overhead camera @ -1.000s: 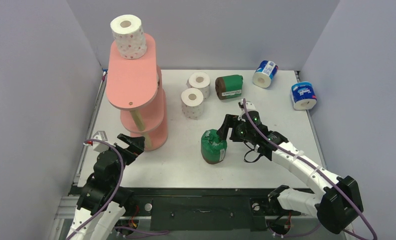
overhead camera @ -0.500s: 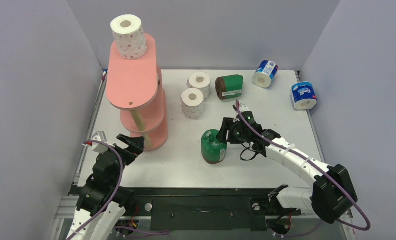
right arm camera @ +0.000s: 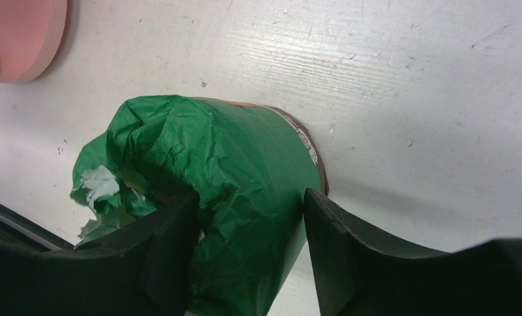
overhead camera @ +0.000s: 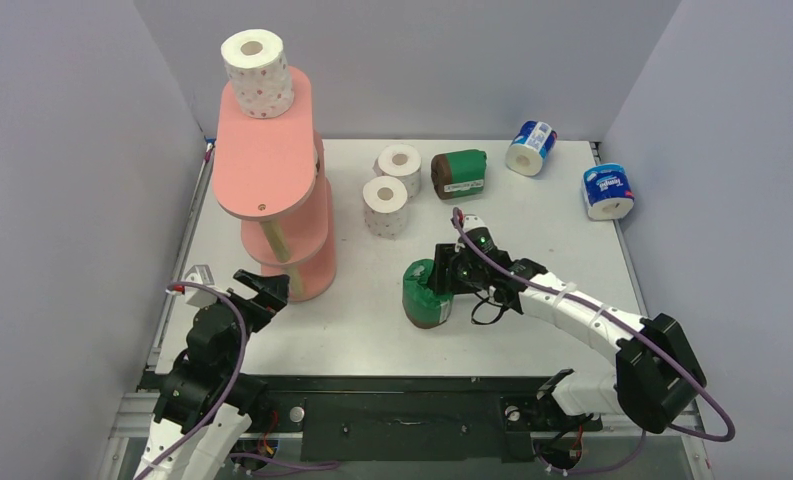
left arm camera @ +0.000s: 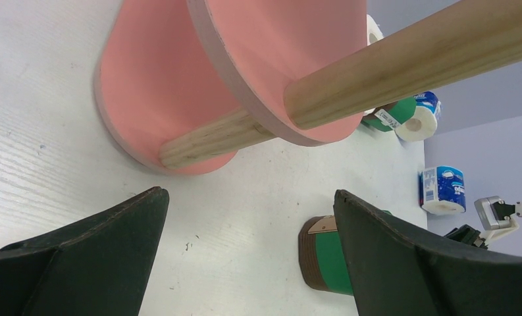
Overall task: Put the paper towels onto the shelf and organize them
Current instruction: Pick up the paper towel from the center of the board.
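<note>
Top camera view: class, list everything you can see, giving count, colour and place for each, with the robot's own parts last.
Salmon-pink three-tier board shelf: one, pink with pale wooden posts, table's left.
White red-dotted paper roll: one, white, upright on shelf's top board.
Pale paper rolls: two, white or cream, upright, right of shelf.
Lying green-wrapped paper roll: one, green over brown, rear middle.
Upright green-wrapped paper roll: one, green, front middle.
Blue-white wrapped paper rolls: two, blue and white, rear right.
White table: one, white, under everything.
Left gripper: one, black fingers open, by shelf's foot.
Right gripper: one, black fingers closing on upright green-wrapped roll.
</note>
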